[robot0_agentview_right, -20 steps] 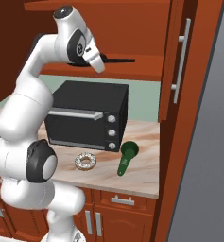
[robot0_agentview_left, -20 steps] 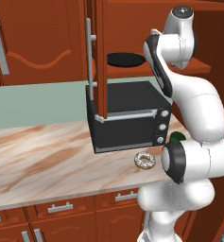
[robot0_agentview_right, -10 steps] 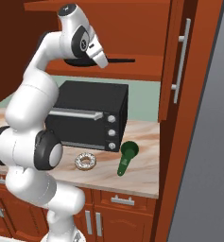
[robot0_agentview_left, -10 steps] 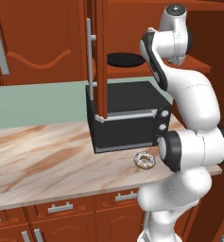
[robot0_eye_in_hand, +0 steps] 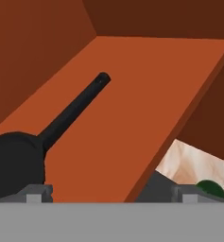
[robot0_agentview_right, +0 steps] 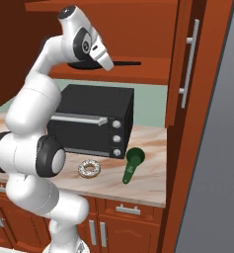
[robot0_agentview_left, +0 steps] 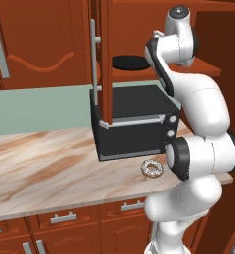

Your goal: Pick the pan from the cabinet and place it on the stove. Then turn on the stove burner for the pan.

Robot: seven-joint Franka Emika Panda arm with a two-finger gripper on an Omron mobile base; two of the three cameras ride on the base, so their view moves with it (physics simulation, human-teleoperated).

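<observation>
Gripper (robot0_eye_in_hand: 111, 193) spread wide above pan (robot0_eye_in_hand: 14, 160) on open cabinet (robot0_eye_in_hand: 132, 108) shelf

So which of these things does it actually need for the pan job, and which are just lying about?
Needed for the job:
- the pan, lying on the shelf of the open cabinet
- the robot's fingers, open and close to the pan

Just lying about:
- the black toaster oven
- the doughnut on the counter
- the green scoop beside it

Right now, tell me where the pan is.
The pan lies on the open cabinet's shelf above the black toaster oven, handle pointing right in the right base view.
</observation>
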